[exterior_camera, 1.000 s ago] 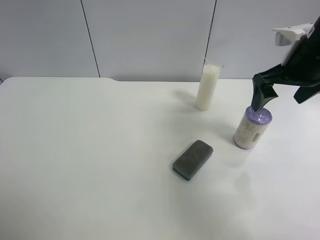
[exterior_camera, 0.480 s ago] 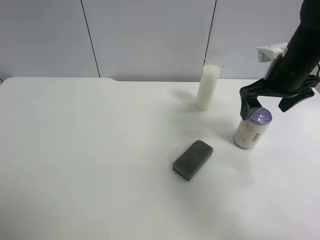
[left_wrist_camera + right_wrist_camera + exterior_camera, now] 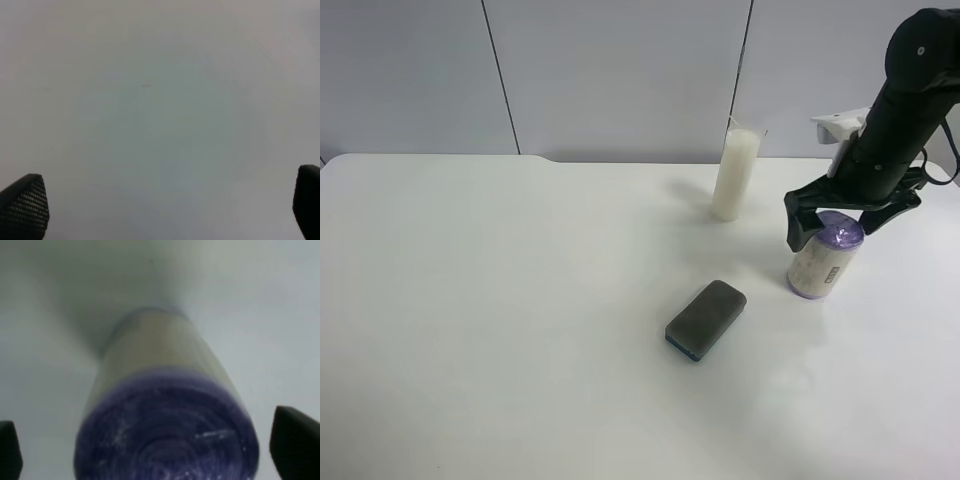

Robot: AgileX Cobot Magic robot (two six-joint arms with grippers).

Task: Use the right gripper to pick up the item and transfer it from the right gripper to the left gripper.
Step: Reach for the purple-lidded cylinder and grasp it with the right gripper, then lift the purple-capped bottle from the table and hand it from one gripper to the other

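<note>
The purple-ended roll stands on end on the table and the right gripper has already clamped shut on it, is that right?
Not quite. The right gripper is not clamped shut: the right wrist view shows its jaws wide open, with the fingertips clear of the purple-ended roll on either side. The roll does stand on end on the table.

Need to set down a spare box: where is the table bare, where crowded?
The table is bare over the exterior high view's left half, up to the candle and dark-grey block, and in the front strip below the block. Crowded: the view's right rear, where the open right gripper straddles the roll.
</note>
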